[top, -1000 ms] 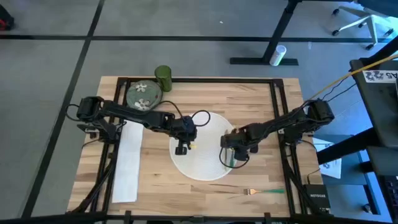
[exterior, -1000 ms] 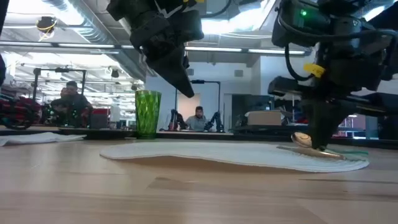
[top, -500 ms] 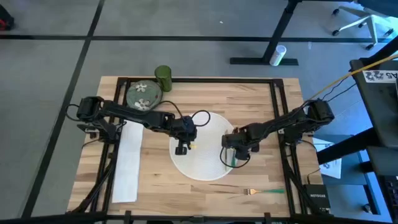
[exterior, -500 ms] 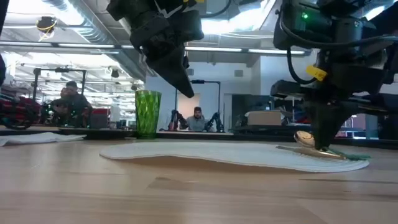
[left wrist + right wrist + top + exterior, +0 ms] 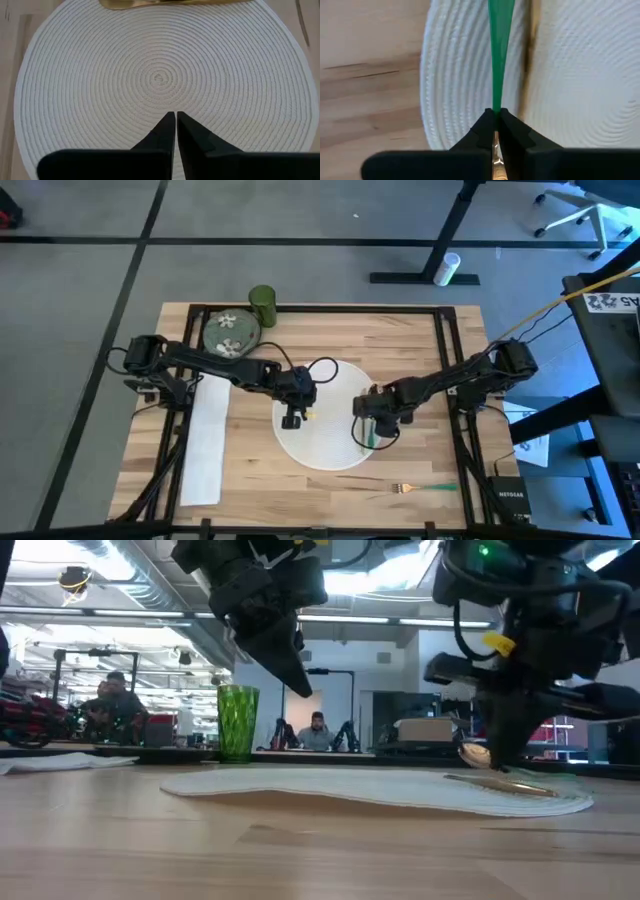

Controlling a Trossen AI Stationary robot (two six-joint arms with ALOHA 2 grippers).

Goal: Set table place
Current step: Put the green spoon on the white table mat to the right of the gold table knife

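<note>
A round white woven placemat point(image 5: 325, 435) lies at the middle of the table point(image 5: 420, 340). My right gripper point(image 5: 368, 438) stands over the mat's right part, shut on a spoon with a green handle point(image 5: 500, 50) and a gold bowl point(image 5: 473, 752). My left gripper point(image 5: 291, 420) hangs shut over the mat's left part, its fingertips point(image 5: 303, 690) well above the mat point(image 5: 160, 75) and touching nothing. My right gripper pinches the spoon between its two fingers where the green handle meets the gold neck point(image 5: 496, 111). The fingers come from above, pointing down. The bowl end point(image 5: 473, 752) is raised off the mat. I cannot tell whether the handle's far end touches the mat.
A green cup point(image 5: 263, 305) and a flowered plate point(image 5: 232, 332) stand at the far left. A white napkin point(image 5: 205, 442) lies along the left side. A green-handled fork point(image 5: 425, 488) lies near the front edge, right of the mat.
My right gripper has shifted a little toward the table's left with the spoon, whose bowl end now sits slightly higher above the mat.
</note>
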